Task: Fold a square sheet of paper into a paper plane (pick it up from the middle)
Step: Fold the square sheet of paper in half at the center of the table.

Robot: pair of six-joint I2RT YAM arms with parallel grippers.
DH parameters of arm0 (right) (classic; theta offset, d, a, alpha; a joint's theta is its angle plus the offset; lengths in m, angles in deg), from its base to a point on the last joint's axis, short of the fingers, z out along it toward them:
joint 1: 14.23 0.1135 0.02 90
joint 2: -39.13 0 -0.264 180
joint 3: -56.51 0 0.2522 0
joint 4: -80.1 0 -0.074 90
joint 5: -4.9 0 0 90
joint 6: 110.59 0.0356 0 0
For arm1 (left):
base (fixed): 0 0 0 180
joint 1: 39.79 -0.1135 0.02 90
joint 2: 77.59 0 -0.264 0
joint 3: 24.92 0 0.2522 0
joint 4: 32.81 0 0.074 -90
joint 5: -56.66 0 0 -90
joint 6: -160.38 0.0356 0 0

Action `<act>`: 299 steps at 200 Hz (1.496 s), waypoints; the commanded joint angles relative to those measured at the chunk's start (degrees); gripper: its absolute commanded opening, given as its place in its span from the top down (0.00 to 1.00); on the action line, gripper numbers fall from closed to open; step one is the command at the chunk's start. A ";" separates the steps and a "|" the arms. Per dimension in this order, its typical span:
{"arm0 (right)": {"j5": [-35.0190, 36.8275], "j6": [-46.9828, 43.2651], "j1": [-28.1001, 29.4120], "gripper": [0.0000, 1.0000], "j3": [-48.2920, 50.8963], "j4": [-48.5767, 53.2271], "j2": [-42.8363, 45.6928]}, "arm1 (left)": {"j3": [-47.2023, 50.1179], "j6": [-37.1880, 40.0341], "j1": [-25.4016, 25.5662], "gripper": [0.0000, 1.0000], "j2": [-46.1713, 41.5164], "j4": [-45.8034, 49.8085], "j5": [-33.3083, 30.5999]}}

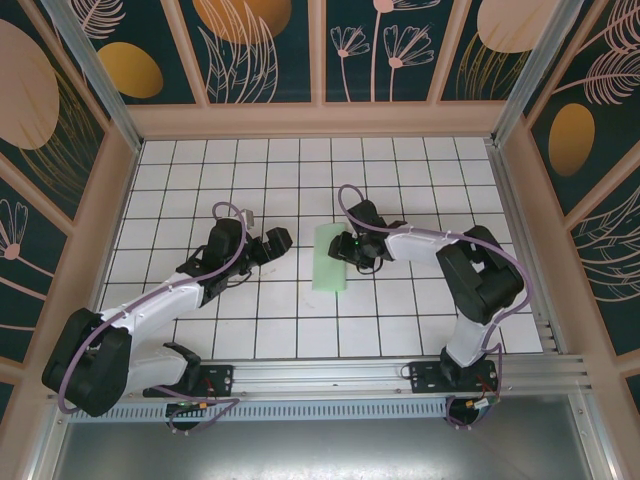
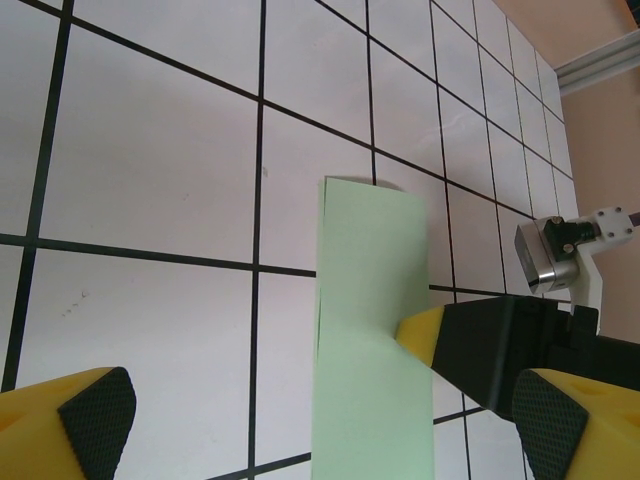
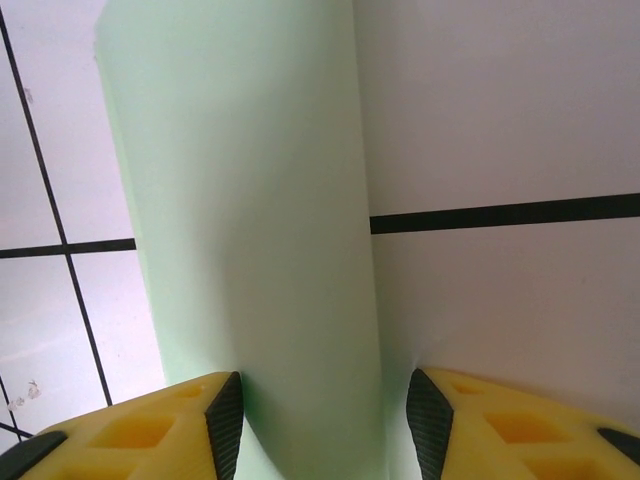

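The sheet of paper at the centre of the frame is a plain, unmarked pale mint green. The surface under it is white, ruled into squares by thin black lines. The left pincer and the right pincer have bright yellow fingers tipped with black, finely textured pads. The arms are white and black. Along the bottom edge runs a silver-grey rail. The walls across the top and sides carry dark teal panels with orange and peach ovals and pale line-drawn leaves and flowers, framed in beige.
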 commanded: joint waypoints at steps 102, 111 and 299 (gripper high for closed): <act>6.35 -2.01 1.50 0.47 -5.45 10.63 -9.11 | 0.42 -0.78 0.38 0.01 0.51 -1.12 1.13; 6.82 -2.13 1.74 0.47 -5.85 11.18 -9.61 | 0.49 -0.68 0.37 0.01 0.51 -1.13 1.19; 7.85 -4.04 2.04 0.46 -7.61 13.72 -12.50 | -0.92 1.38 0.33 0.15 5.03 -3.70 8.55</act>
